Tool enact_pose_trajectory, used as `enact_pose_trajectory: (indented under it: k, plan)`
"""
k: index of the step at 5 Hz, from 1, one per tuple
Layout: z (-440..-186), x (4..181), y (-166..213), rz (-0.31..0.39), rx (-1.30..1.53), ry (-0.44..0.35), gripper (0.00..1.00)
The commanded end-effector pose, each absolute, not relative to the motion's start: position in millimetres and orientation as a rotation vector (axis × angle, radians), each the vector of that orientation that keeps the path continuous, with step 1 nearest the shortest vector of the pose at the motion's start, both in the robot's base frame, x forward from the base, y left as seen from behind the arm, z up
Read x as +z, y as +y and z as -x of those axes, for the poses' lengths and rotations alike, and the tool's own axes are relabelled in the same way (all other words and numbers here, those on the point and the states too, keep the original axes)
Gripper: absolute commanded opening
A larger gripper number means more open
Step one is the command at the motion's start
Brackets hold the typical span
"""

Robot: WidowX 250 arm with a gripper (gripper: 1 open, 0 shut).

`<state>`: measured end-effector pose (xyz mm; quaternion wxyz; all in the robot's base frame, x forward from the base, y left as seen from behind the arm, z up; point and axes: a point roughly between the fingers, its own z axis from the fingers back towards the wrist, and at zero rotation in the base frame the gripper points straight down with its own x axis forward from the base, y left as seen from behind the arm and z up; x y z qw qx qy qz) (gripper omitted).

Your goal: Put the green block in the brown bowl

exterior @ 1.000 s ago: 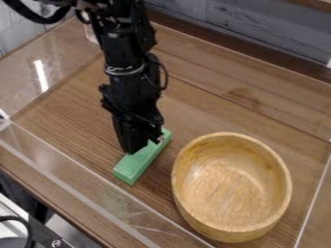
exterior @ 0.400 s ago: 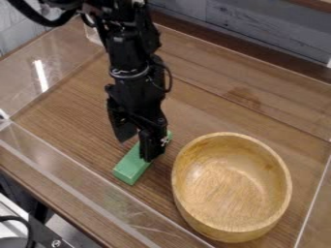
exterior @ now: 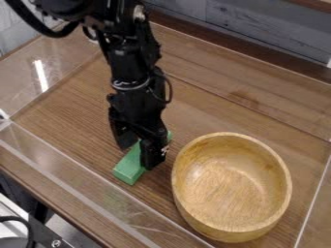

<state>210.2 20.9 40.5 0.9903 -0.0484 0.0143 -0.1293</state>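
The green block (exterior: 128,169) lies flat on the wooden table, just left of the brown bowl (exterior: 276,161). My gripper (exterior: 137,147) points straight down over the block's middle. Its black fingers (exterior: 154,152) stand apart, one on each side of the block, so the gripper is open. The far part of the block is hidden behind the fingers, and I cannot tell whether they touch it. The wooden bowl is empty, and its rim sits close to the right finger.
A clear plastic wall (exterior: 77,194) runs along the table's front and left edges. A grey panel (exterior: 258,24) stands at the back. Bare wood (exterior: 246,97) stretches behind the bowl and to the arm's left.
The fingers were shut together above the block a second ago. They have since spread apart and now stand around the block's middle. The block and bowl have not moved.
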Motion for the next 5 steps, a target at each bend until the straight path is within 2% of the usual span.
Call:
enact_pose_trajectory:
  k: [1, 2, 3, 5]
  plan:
    - [-214.9, 39.8, 20.2, 0.090, -0.265, -0.001, 1.00]
    - [-214.5, 34.1, 20.1, 0.092, -0.262, -0.001, 1.00]
    - [-213.9, 30.2, 19.4, 0.095, -0.255, 0.000, 0.00]
    - [-208.0, 43.7, 14.8, 0.110, -0.220, 0.026, 0.00]
